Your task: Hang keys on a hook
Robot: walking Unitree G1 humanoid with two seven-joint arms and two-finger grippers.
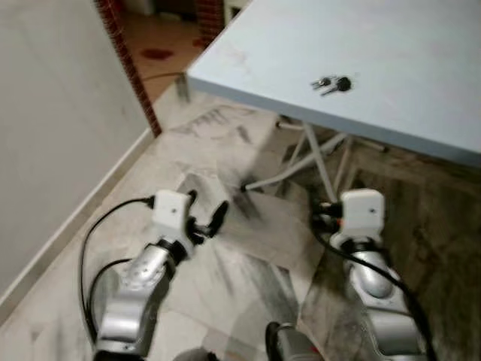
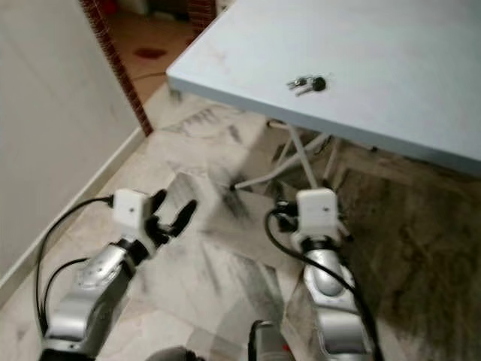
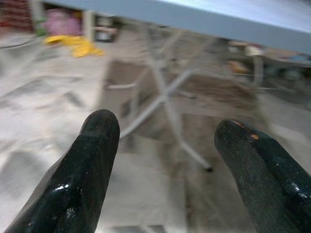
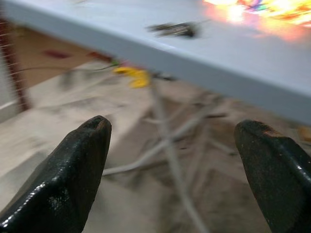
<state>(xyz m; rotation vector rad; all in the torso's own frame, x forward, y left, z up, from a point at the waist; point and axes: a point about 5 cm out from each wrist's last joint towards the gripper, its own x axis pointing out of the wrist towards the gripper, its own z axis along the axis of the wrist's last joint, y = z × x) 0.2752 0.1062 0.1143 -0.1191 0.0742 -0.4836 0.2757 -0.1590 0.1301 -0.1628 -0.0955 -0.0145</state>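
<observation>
Lying on the pale blue flat-topped desk [image 1: 406,68] is a small bunch of metal keys with a dark round fob [image 1: 331,84], well ahead of both sets of jaws and nearer the right one. The left jaws [image 1: 204,218] are held high above the grey marbled stone floor [image 1: 225,286], their two black fingers [image 3: 77,174] spread wide with nothing between them; in the left wrist view they look under the desk at its white crossed metal legs [image 3: 165,102]. The right jaws [image 4: 170,170] are likewise wide open and empty, held short of the desk's edge, and past the fingertips [image 4: 73,170] the right wrist view shows the keys as a dark blur on the surface ahead. No hook can be made out anywhere, so where the bunch must end up is unclear. Judging by their look, the keys should be light, hard and loose-jointed, apt to slide on the smooth top and to swing and jingle once lifted. Lying nearly flat, they offer little height to pinch; the thicker dark fob, or the ring where the pieces join, seems the surest place for the jaws to close, coming down from above so the fingers straddle the bunch rather than push it along.
</observation>
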